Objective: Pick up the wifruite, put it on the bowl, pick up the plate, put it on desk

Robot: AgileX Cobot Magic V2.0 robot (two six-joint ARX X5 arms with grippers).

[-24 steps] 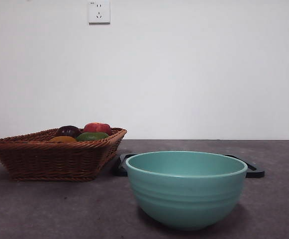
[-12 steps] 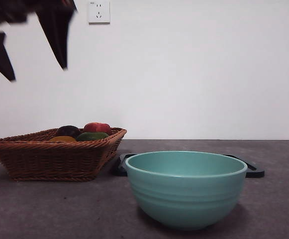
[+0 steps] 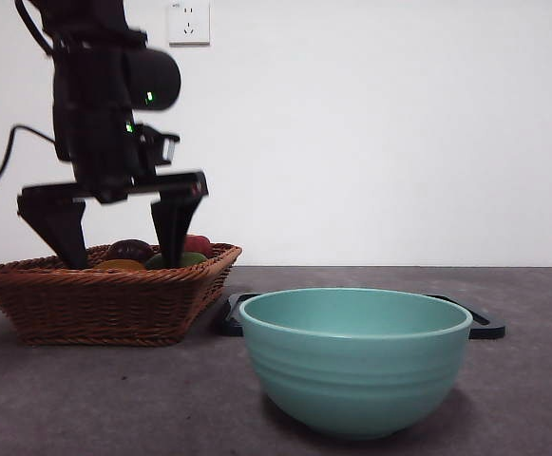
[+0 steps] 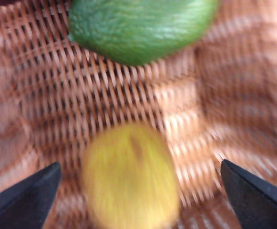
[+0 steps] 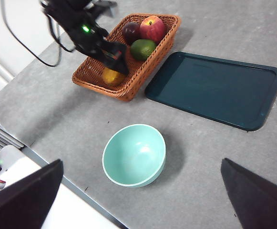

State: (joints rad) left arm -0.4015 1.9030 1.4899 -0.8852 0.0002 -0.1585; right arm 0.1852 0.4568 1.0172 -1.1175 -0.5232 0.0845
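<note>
Dull yellow-orange wifruite (image 4: 131, 176) lies in the basket (image 4: 252, 95) between the left gripper's (image 4: 140, 200) wide-spread fingers (image 4: 24, 198).

A plain white wall (image 3: 399, 133) stood behind the counter (image 3: 532, 380), carrying a white power socket (image 3: 189, 22) high on its left part. The counter's top was matte grey-brown, evenly lit with soft shadows. Beyond its near edge, the right wrist view showed a pale floor (image 5: 81, 212).
</note>
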